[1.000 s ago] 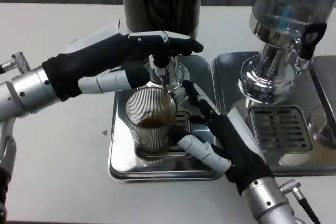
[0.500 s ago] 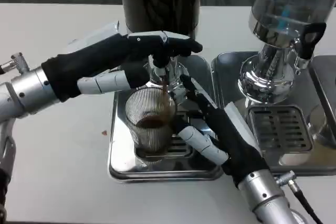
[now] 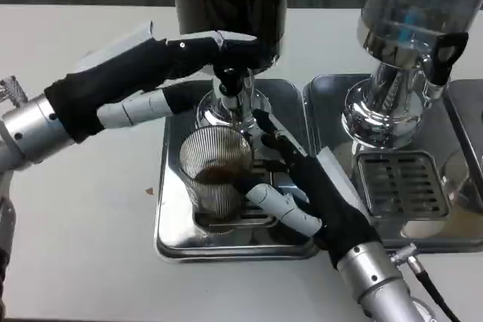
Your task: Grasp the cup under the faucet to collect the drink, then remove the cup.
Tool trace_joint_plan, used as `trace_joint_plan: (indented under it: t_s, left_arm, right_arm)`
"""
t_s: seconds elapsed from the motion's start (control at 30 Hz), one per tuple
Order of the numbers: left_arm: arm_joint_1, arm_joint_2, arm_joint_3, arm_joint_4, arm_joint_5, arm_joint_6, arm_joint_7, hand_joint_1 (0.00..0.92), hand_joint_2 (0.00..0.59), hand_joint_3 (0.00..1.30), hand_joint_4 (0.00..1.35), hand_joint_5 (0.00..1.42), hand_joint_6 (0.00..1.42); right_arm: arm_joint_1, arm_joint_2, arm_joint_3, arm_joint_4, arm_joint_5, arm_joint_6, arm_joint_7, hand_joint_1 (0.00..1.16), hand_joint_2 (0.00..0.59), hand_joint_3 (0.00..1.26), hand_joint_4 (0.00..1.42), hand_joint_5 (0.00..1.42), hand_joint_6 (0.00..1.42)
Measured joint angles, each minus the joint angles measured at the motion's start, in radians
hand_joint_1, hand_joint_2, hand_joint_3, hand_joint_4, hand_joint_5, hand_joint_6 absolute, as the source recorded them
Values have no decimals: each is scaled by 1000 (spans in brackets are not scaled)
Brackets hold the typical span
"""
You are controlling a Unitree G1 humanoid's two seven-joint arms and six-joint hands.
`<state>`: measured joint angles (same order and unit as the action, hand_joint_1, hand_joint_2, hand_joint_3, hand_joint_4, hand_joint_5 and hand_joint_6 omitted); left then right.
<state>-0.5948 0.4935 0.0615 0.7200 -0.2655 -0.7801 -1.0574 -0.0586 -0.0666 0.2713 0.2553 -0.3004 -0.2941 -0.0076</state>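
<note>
the right hand (image 3: 302, 190) holds its open fingers beside the ribbed clear glass cup (image 3: 215, 179); the left hand (image 3: 162, 69) rests its extended fingers on the silver faucet (image 3: 232, 88), gripping nothing.

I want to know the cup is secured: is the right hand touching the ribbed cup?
Touching. The head view shows the right hand with fingers open against the cup.

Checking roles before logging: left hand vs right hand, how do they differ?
The left hand is up at the faucet, fingers over its lever; the right hand is low on the drip tray. The left hand touches no cup; the right hand is open beside the ribbed cup. Both wear black with white fingers.
</note>
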Motion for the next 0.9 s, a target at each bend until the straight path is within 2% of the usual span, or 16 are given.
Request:
trace_joint_plan:
  t_s: [0.73, 0.77, 0.8, 0.83, 0.87, 0.9]
  left_arm:
    - [1, -1, 107, 70, -39, 11, 28, 0, 105, 250, 180, 192, 175]
    - [1, -1, 116, 76, -39, 12, 31, 0, 105, 250, 180, 192, 175]
    - [1, 0, 118, 78, -39, 12, 32, 0, 105, 250, 180, 192, 175]
    - [1, 0, 123, 84, -39, 12, 33, 0, 105, 250, 180, 192, 175]
    - [1, 2, 126, 88, -39, 12, 33, 0, 105, 250, 180, 192, 175]
    - [2, 4, 128, 91, -39, 12, 33, 0, 105, 252, 180, 192, 175]
  right_arm:
    - [0, 9, -5, 8, 4, -24, 0, 195, 0, 62, 41, 74, 212]
    - [0, 9, -6, 9, 4, -25, 0, 220, 0, 50, 34, 65, 212]
    - [0, 9, -7, 9, 4, -25, 0, 388, 65, 46, 33, 62, 212]
    - [0, 9, -8, 9, 4, -27, 0, 484, 129, 45, 32, 62, 212]
    - [0, 9, -8, 9, 4, -27, 0, 386, 26, 45, 32, 61, 212]
    - [0, 9, -9, 10, 4, -27, 0, 385, 5, 45, 24, 61, 212]
